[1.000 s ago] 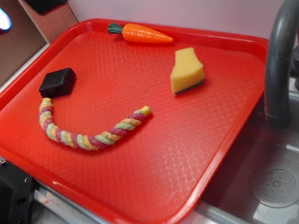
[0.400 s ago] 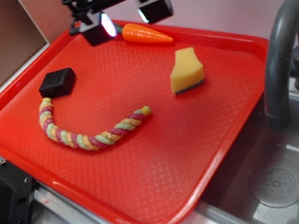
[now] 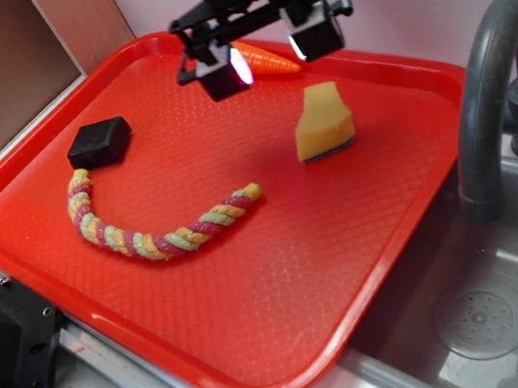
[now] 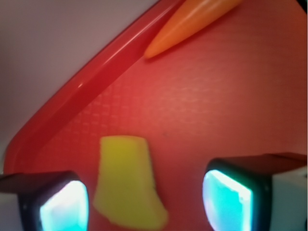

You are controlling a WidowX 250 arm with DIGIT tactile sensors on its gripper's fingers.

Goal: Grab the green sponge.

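Exterior view: the black robot hand hangs above the far part of the red plastic tray, its two fingers spread wide with nothing between them. The small yellow foam green sponge with a thin dark base layer stands on the tray, just below and right of the hand, untouched. An orange toy carrot lies near the far rim. Wrist view shows the sponge low between the fingers.

Ext view: even, bright, soft shadows; glare on tray near edge. Wrist view blurry overall; fingertips glow cyan-white, overexposed.
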